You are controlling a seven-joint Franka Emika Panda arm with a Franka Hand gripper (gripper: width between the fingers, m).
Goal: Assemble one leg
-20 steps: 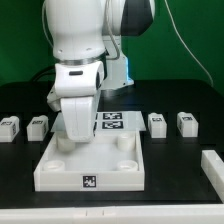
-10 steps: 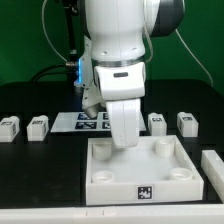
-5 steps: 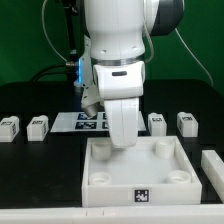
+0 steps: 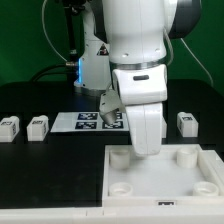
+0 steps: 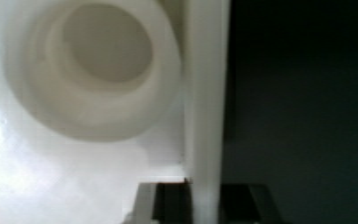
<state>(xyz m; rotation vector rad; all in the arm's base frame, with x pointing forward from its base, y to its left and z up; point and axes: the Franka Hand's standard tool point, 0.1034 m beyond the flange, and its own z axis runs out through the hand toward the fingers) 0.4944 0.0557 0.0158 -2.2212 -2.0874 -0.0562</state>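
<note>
You'll find the gripper lowered onto the far wall of the white panel, which lies toward the near edge of the table, close to the corner on the exterior view's right. In the wrist view the gripper has its dark fingers standing one on each side of the panel wall. They are pressed against it with no gap you can make out, so the wall is pinched between them. A round socket in the panel sits just inside that wall. No leg is in the grip or on the panel. You can see one leg near the table edge on the exterior view's left and a second leg just beside it. A third leg lies toward the edge on the exterior view's right, beyond the panel's far side. All three rest on the black table, apart from the panel. The marker board lies flat between the second leg and the arm, partly hidden by the wrist.
</note>
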